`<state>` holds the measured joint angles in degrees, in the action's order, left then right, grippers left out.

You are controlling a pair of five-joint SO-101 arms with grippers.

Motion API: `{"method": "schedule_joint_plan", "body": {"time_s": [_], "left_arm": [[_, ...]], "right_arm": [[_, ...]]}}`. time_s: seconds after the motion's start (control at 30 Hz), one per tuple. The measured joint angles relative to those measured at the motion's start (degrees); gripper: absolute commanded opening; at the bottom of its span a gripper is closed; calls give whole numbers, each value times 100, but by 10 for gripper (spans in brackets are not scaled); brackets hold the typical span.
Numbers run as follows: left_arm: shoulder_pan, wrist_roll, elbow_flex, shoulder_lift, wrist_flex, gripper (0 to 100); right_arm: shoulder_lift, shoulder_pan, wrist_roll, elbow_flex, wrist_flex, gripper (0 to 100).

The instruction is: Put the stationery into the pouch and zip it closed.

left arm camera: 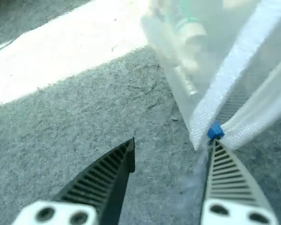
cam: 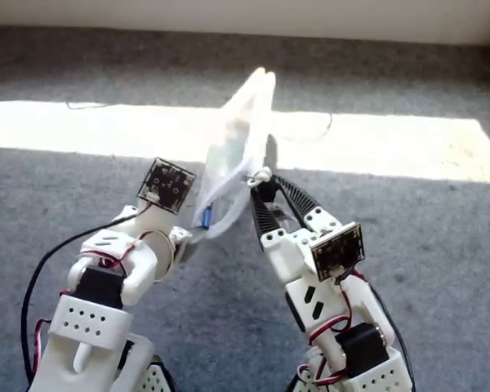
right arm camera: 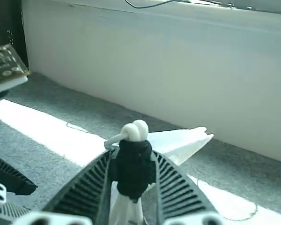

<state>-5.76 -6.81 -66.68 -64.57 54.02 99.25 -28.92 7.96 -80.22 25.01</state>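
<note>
A translucent white pouch (cam: 241, 139) stands lifted on edge above the grey carpet between the two arms. In the left wrist view, pens (left arm camera: 187, 28) show through its wall, and its white zipper tape ends in a blue stop (left arm camera: 215, 132). My left gripper (left arm camera: 171, 154) is open at that end of the pouch, with one fingertip (left arm camera: 219, 157) right under the blue stop (cam: 206, 216). My right gripper (cam: 265, 196) is shut on the black zipper pull (right arm camera: 133, 164), which carries a white cord (right arm camera: 135, 131). The pouch's far corner (right arm camera: 187, 139) pokes out behind it.
Grey carpet (cam: 441, 245) covers the floor, crossed by a bright sunlit band (cam: 82, 126). A thin cable (cam: 314, 131) lies in that band. A white wall (right arm camera: 178, 70) rises at the back. The left arm's camera board (right arm camera: 4, 68) is well to the left of my right gripper.
</note>
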Motion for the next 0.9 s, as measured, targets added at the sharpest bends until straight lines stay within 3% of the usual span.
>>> {"method": "schedule_joint_plan", "body": {"time_s": [0.17,0.4,0.9], "left_arm": [[387,9,0,0,-273,136],[404,0,0,0,-782,101],[264,264,-9,0,-1055,223]], "right_arm": [[0,-26,0,0,0,5],[0,-26,0,0,237,5],[9,-9,0,0,290,5]]}}
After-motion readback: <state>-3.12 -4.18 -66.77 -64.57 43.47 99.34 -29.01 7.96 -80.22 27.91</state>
